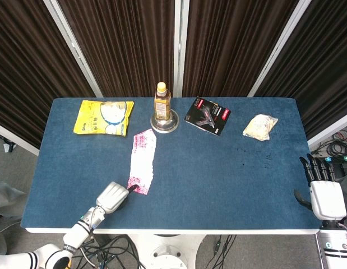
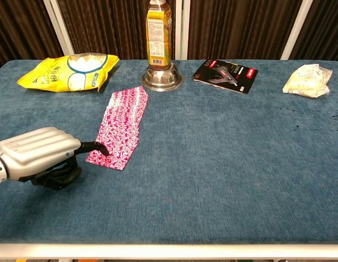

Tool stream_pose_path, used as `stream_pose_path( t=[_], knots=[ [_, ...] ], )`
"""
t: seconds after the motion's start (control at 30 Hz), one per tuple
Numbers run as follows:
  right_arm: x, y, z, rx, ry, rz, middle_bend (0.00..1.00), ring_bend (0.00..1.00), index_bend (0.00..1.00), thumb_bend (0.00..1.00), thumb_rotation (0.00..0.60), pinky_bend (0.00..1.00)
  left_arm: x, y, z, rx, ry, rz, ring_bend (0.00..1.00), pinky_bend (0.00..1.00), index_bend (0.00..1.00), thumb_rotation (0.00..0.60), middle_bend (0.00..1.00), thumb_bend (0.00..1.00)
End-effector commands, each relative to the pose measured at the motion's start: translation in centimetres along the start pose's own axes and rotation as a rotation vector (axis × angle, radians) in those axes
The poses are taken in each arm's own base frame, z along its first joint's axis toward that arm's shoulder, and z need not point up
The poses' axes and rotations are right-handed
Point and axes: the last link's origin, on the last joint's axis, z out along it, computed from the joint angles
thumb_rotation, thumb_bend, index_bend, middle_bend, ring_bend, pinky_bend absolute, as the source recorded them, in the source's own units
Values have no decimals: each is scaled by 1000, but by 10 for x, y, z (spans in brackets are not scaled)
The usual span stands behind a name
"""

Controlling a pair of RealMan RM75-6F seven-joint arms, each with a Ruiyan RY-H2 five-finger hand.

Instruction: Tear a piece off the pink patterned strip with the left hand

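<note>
The pink strip (image 2: 120, 126) lies flat on the table (image 2: 223, 164), in front of the bottle (image 2: 159, 34). The left robot hand (image 2: 40, 155) has its fingers curled under, one dark fingertip (image 2: 101, 147) on the strip's near corner, apparently just touching. The right robot hand (image 1: 325, 193) rests open, holding nothing, at the table's near right corner.

Left hand (image 2: 40, 155) low at near-left edge of bench (image 1: 218, 168), fingers curled under, one dark fingertip stretched forward. Right hand (image 1: 324, 193) at near-right bench corner, fingers straight, apart, holding nothing.
</note>
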Motion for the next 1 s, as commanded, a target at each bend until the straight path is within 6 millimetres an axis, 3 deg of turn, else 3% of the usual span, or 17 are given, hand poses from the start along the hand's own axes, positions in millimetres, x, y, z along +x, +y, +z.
stream_pose_path(
  t=[0.03,0.43,1.0],
  knots=[
    [0,1,1,-4,-2,2,0,0,0,171,600,0,-1,0,2,6,2,4,897,873,188,600,889,613],
    [-2,3,2,-12,-7,6,0,0,0,171,600,0,-9,-10,5,55,-17,20,897,872,186,600,889,613],
    [-4,-6,3,0,-13,-7,0,0,0,173,600,0,-16,-52,-20,173,-48,5,896,872,186,600,886,613]
  ],
)
